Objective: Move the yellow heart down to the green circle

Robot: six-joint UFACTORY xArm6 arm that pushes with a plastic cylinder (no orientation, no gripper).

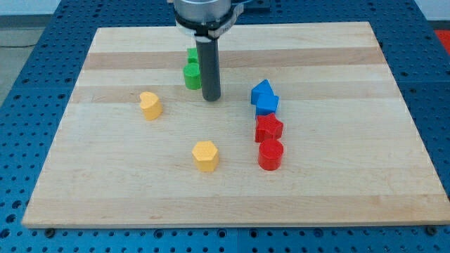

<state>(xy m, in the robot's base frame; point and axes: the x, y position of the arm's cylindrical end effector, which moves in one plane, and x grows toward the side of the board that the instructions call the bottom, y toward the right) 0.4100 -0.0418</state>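
The yellow heart lies on the wooden board at the view's left of centre. The green circle sits near the view's top centre, up and to the right of the heart, with a second green block just behind it, partly hidden by the rod. My tip rests on the board just right of and slightly below the green circle, well to the right of the heart and apart from it.
A yellow hexagon lies below centre. On the right, two blue blocks, a red star-like block and a red cylinder form a column. The board ends over a blue perforated table.
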